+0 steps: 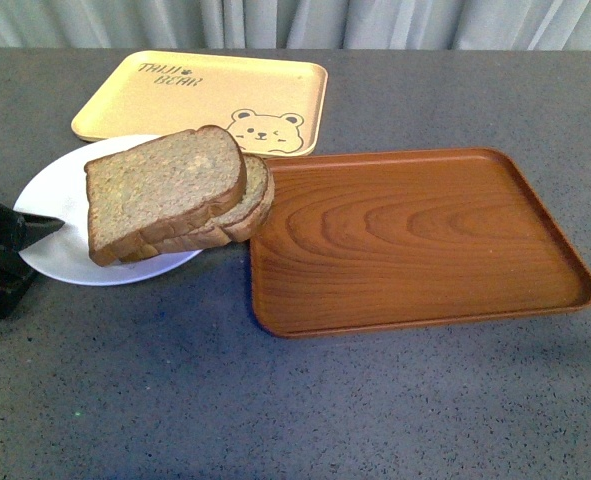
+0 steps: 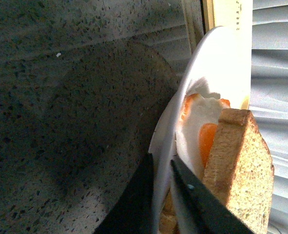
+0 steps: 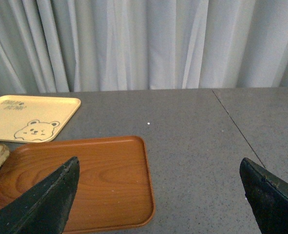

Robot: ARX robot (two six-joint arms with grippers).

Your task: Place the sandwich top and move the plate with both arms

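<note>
Sandwich top [image 1: 165, 190] is seated. It lies flat as the uppermost slice of the stack on the plate [image 1: 55, 190], near the left edge of the counter [image 1: 275, 410]. Placement is judged complete, and the step in hand is the two-arm move of the plate.

Left gripper [image 2: 159, 165]: clamped on the plate's rim at the side nearest the counter's left edge. One finger [image 2: 134, 204] sits beneath the rim and the other above it, both appearing to touch it. Just past the fingers, orange-and-white pieces show under the top slice. A rounder lower slice [image 1: 259, 195] protrudes from the stack on the opposite side and reaches the left rim of the brown tray [image 1: 415, 240]. Whether it touches that rim cannot be told. The brown tray occupies the centre and right of the counter. The yellow tray [image 1: 205, 95] lies toward the far-left corner, just behind the plate.

Right gripper [image 3: 158, 163]: released, fingers spread wide with nothing between them. It hangs above the counter beside the brown tray, well apart from the plate, and is absent from the front view.

Next move, as judged: the right arm must cross to the plate's free rim and close on it. Access there looks tight, since the bread overhangs that side. Both arms must then lift level and together, because the stack is loose.
</note>
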